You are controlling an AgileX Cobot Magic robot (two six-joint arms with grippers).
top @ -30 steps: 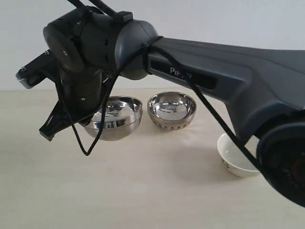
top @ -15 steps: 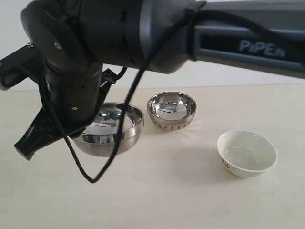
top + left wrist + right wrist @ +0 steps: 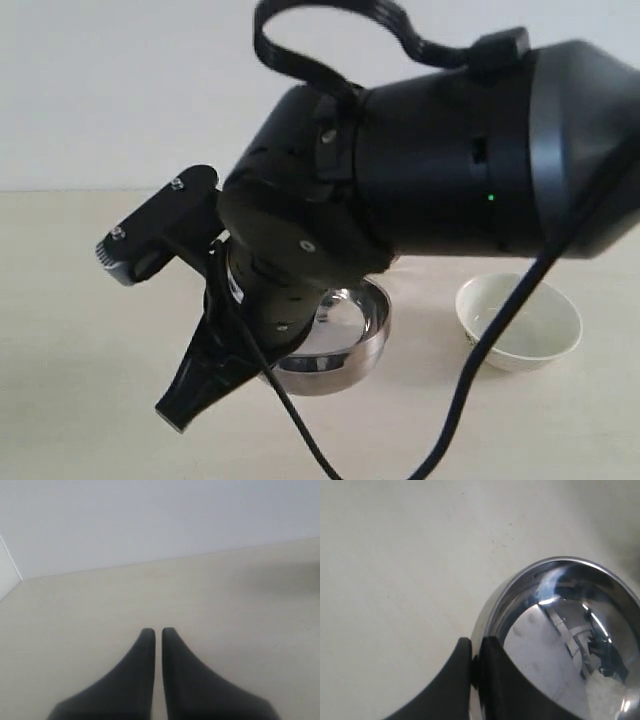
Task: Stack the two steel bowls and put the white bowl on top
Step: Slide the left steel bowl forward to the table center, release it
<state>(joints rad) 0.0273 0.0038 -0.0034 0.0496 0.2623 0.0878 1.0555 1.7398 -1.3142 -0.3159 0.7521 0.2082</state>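
One steel bowl (image 3: 355, 340) shows in the exterior view, near the middle of the pale desk (image 3: 80, 350). Much of it is hidden behind the big black arm (image 3: 450, 170) that fills the centre and right of that view. The part of its side that shows looks smooth and mirror-bright. The other steel bowl cannot be made out, as the arm covers the desk behind.

The right hand (image 3: 475, 641) has hold of this bowl by its rim. In the right wrist view its two dark fingers (image 3: 445, 685) are closed down on the thin steel edge, one outside the wall and one just inside, with only the rim between them. The bowl's hollow faces the camera and mirrors blurred dark shapes. Whether the bowl rests on the desk or hangs just clear of it I cannot tell.

The white bowl (image 3: 540, 320) stands upright on the desk to the right of the steel bowl, apart from it and touched by neither hand. A black cable (image 3: 470, 360) hanging from the arm crosses in front of its left side.

The left hand (image 3: 157, 630) is over the desk, its two fingers drawn almost together, with a thin slit between them and nothing in it. Beyond it the desk meets a plain light wall (image 3: 150, 520).
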